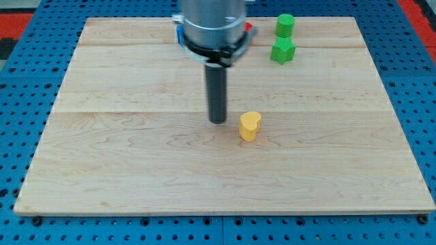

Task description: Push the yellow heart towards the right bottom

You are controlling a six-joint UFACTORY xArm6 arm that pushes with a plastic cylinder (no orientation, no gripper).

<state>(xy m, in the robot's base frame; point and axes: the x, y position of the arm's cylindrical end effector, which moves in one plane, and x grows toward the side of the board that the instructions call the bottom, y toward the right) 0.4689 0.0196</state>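
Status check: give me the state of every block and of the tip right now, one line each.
yellow heart: upright, near the board's middle, untouched.
my tip: on the board, just to the view's left of the yellow heart, small gap.
green cylinder: upright, view's top.
green star block: just below the cylinder, apart.

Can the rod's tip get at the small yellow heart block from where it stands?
Probably yes: my tip stands just to the view's left of the small yellow heart block, with only bare wooden board between them.

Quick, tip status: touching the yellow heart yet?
My tip: no pincer, holding nothing; just to the view's left of the yellow heart, small gap, not touching.
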